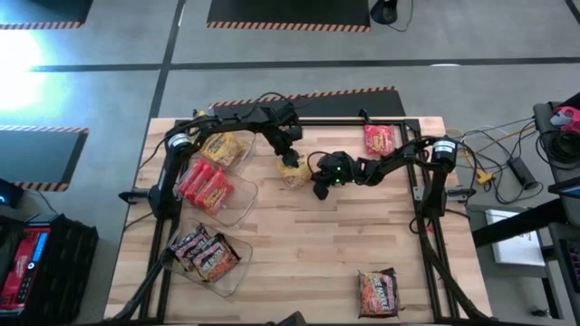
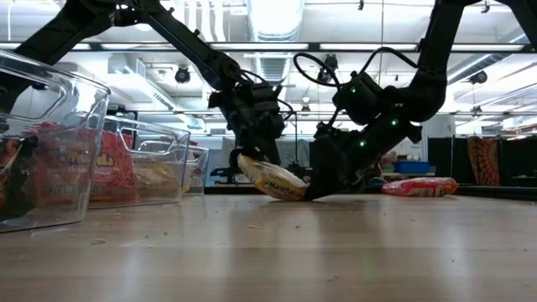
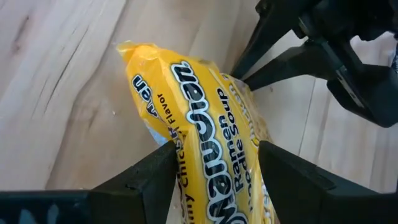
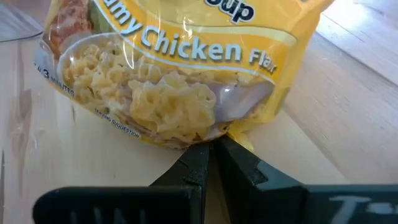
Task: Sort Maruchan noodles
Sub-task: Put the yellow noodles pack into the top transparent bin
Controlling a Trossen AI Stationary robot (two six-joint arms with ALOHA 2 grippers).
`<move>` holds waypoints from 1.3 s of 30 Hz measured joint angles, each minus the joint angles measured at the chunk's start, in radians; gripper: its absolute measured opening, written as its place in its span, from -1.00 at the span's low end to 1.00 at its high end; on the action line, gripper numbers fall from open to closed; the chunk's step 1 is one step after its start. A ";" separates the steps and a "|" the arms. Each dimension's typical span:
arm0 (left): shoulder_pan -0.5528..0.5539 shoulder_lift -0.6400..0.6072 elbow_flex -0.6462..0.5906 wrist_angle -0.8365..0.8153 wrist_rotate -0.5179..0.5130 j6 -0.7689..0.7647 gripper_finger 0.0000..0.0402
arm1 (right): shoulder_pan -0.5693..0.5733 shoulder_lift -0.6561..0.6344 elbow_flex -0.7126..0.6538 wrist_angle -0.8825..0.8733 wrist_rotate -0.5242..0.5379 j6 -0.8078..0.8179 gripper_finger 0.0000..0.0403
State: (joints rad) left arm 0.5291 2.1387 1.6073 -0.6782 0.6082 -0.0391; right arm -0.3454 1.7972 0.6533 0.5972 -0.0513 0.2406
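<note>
Low view: both tools hide yellow packet (image 2: 273,178) ends.

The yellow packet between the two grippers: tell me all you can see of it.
The yellow packet is crinkly glossy plastic printed Maruchan Ramen Noodle Soup, chicken flavor, with a noodle picture. It sits mid-table, tilted, one end raised off the wood. The left gripper straddles it with open fingers. The right gripper, shut, pinches its edge seam.

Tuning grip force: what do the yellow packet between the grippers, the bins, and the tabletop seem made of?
Yellow Maruchan packet: thin glossy plastic film, crinkled, with glare. Bins: clear rigid plastic, contents visible through the walls. Tabletop: light wood planks with visible grain, likely sealed.
</note>
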 joint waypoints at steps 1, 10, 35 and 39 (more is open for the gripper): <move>0.000 0.000 0.000 0.001 0.002 -0.001 0.02 | 0.000 0.000 0.001 -0.001 0.000 -0.004 -0.86; -0.003 0.000 0.000 0.008 -0.092 0.024 -0.07 | 0.001 0.003 0.016 -0.004 0.000 -0.018 -0.86; 0.013 -0.049 0.000 -0.022 -0.083 0.109 -0.85 | -0.002 -0.096 0.014 -0.130 0.020 -0.075 -0.86; 0.014 -0.051 0.000 -0.022 -0.090 0.116 -0.98 | -0.001 -0.158 0.013 -0.188 0.010 -0.083 -0.86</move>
State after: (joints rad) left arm 0.5433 2.0882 1.6077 -0.7000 0.5187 0.0772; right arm -0.3469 1.6395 0.6659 0.4088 -0.0414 0.1581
